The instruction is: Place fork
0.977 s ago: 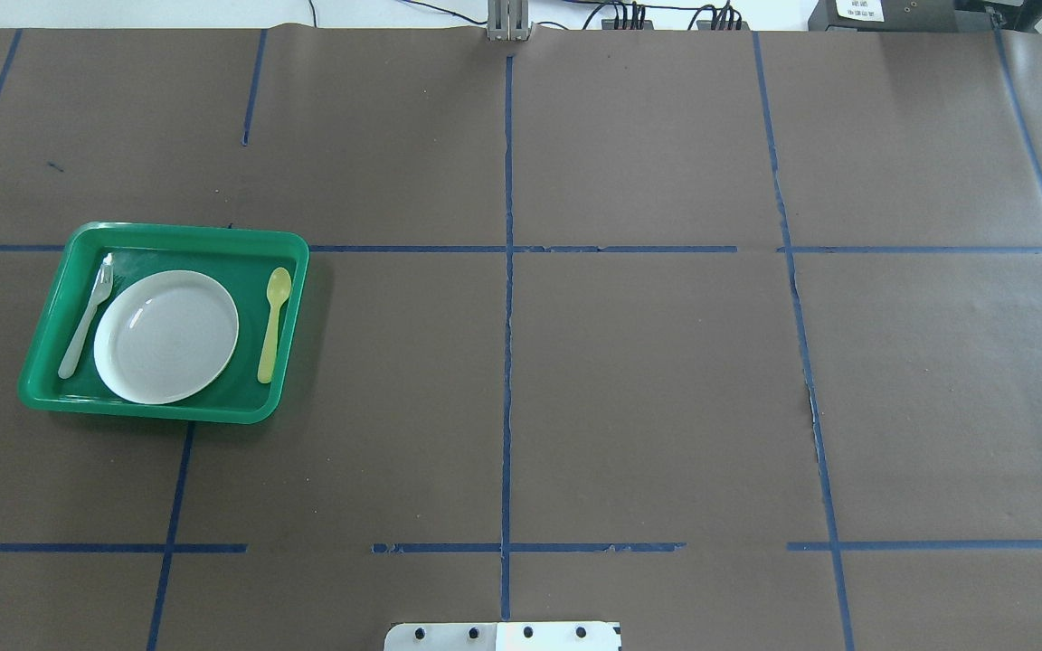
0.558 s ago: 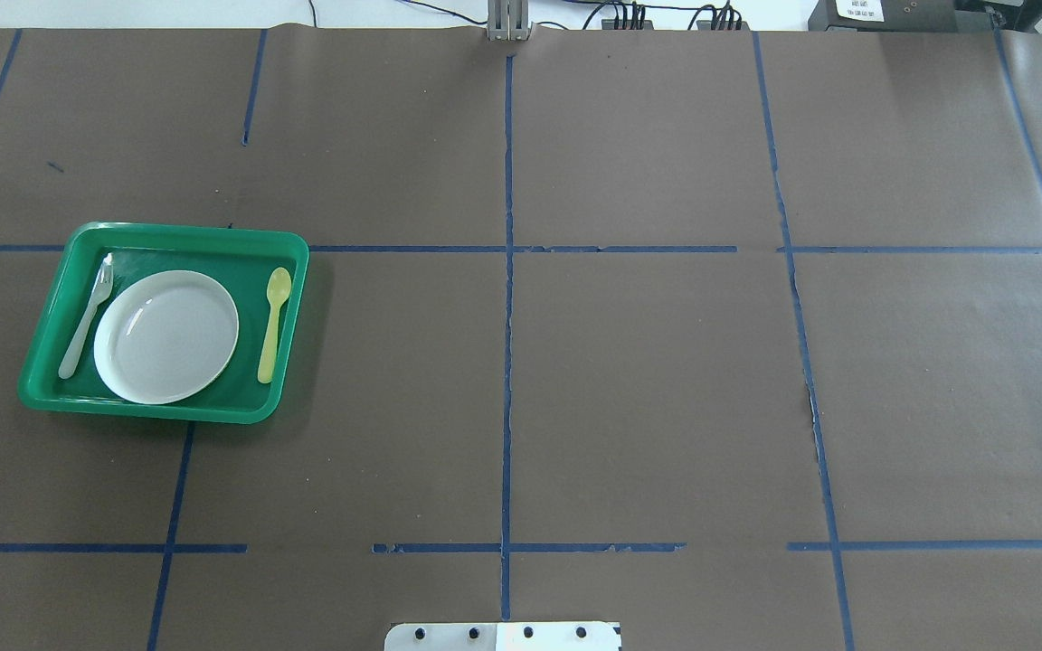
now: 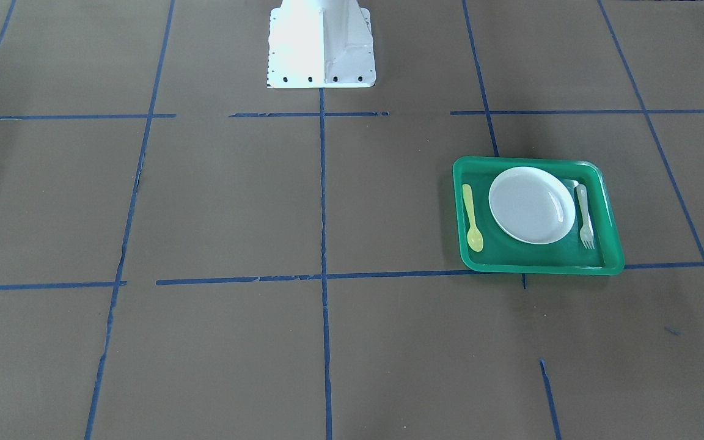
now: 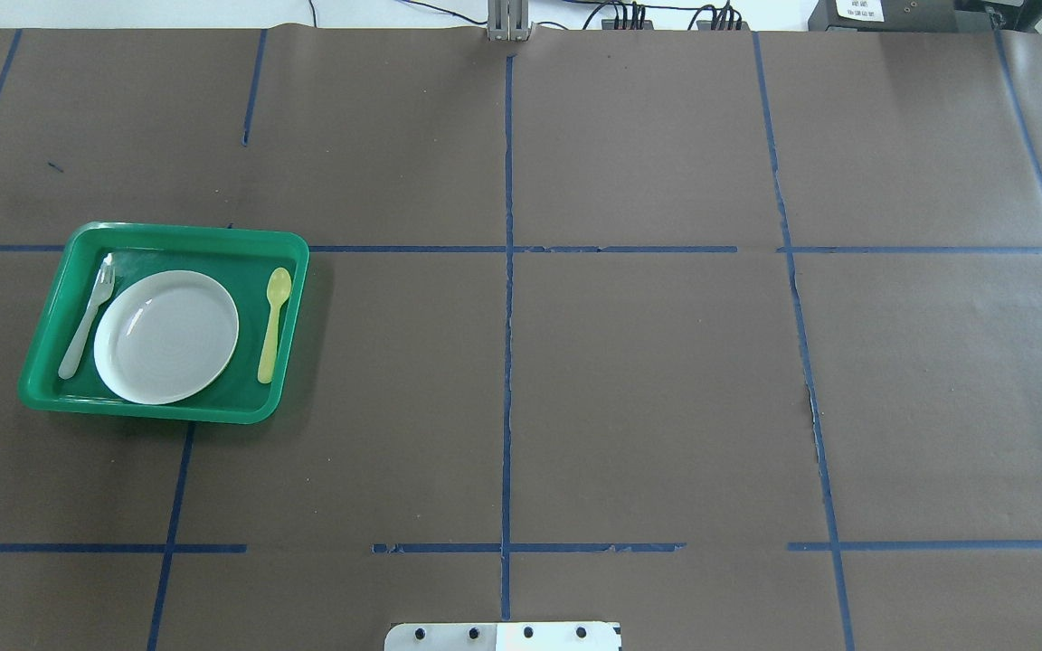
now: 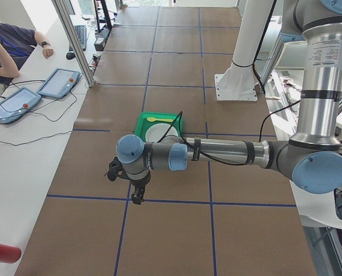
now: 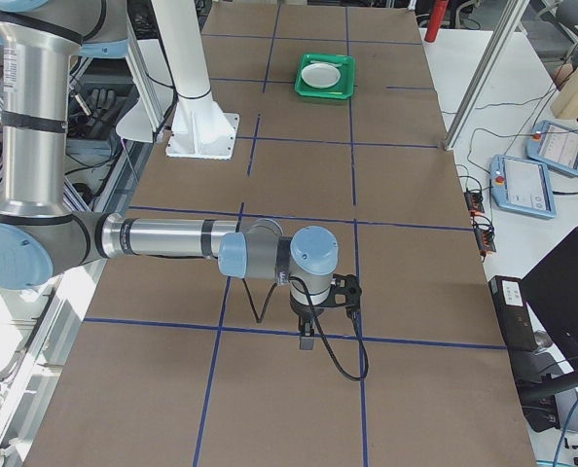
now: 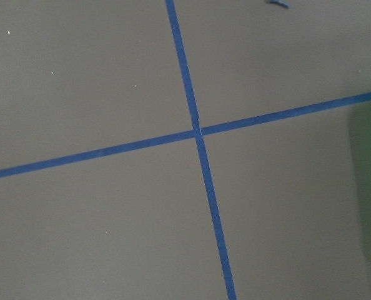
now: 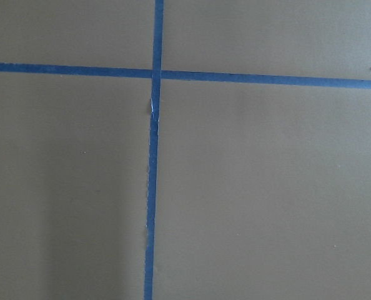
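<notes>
Fork [image 3: 585,215] lies in the tray [image 3: 535,267], just beside the plate [image 3: 531,205], opposite the spoon [image 3: 472,217], in the front view, and the overhead view shows the same. Only the side views show the left gripper [image 5: 137,198], near the tray, and the right gripper [image 6: 306,342], well apart from it; both claws are open, and a label [image 5: 325,53] on the left arm [image 5: 228,152] is too small to read. The left wrist view catches the tray's edge; the right, only tape [image 8: 151,187].

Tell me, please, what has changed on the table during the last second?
Nothing visibly changed. The fork lies in the green tray beside the white plate, and the yellow spoon lies on the plate's other side, exactly as before.
</notes>
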`<state>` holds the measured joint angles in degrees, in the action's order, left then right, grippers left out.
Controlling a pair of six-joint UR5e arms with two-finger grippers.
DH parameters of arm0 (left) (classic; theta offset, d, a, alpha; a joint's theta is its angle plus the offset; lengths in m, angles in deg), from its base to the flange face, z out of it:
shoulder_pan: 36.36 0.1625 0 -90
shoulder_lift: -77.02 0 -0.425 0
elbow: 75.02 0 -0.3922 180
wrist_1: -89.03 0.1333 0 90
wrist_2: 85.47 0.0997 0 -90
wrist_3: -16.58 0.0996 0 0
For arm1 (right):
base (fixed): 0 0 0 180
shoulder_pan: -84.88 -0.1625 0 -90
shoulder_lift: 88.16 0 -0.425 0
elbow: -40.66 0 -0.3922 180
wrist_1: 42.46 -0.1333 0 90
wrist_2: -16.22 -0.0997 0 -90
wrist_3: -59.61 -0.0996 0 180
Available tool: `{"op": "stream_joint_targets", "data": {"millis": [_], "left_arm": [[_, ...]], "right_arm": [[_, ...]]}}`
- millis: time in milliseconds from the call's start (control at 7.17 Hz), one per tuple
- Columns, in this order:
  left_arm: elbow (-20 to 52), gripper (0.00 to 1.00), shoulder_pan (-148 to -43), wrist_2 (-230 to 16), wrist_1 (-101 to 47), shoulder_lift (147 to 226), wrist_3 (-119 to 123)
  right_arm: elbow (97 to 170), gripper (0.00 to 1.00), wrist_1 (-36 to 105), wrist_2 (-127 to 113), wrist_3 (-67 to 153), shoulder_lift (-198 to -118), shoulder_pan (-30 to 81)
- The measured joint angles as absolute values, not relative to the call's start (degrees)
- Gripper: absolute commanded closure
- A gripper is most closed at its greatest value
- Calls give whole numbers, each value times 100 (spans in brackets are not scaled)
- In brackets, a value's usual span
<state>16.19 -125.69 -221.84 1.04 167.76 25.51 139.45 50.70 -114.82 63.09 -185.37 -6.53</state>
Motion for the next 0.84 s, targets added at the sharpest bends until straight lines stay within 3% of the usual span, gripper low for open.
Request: {"op": "stream_joint_targets", "data": {"millis": [837], "left_arm": [[1674, 0, -12748, -22171, 166, 16710, 2493]], "right_arm": [[13945, 0, 5070, -11482, 6308, -18537, -653]]}}
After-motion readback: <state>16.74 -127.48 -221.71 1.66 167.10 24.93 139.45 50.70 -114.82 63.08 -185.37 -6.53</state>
